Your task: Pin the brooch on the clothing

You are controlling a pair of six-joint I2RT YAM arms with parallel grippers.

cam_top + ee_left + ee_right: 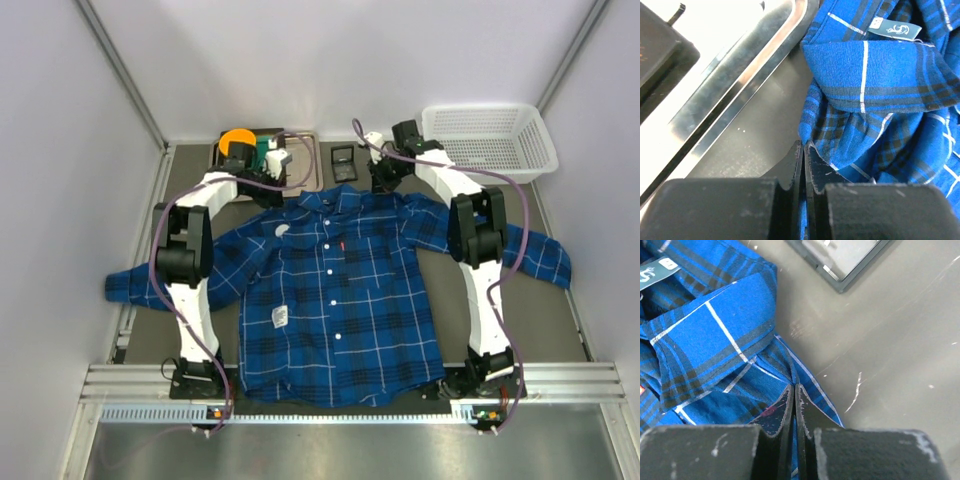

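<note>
Blue plaid shirt (330, 310) lies spread on the tabletop (890, 365), collar away from the arms. The left claw (803, 150) is closed, pinching shirt fabric beside the collar; the right claw (793, 390) clamps the opposite shoulder edge. The brooch (283, 230) rests on the chest, left of the buttons.

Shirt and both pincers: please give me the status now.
Left pincer shut on shirt fabric beside collar. Right pincer same, opposite side. Shirt spread flat, front up. Tray rim close beside left pincer.

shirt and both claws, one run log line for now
shirt: spread front up | left claw: shut on shirt by collar | right claw: shut on shirt by collar
</note>
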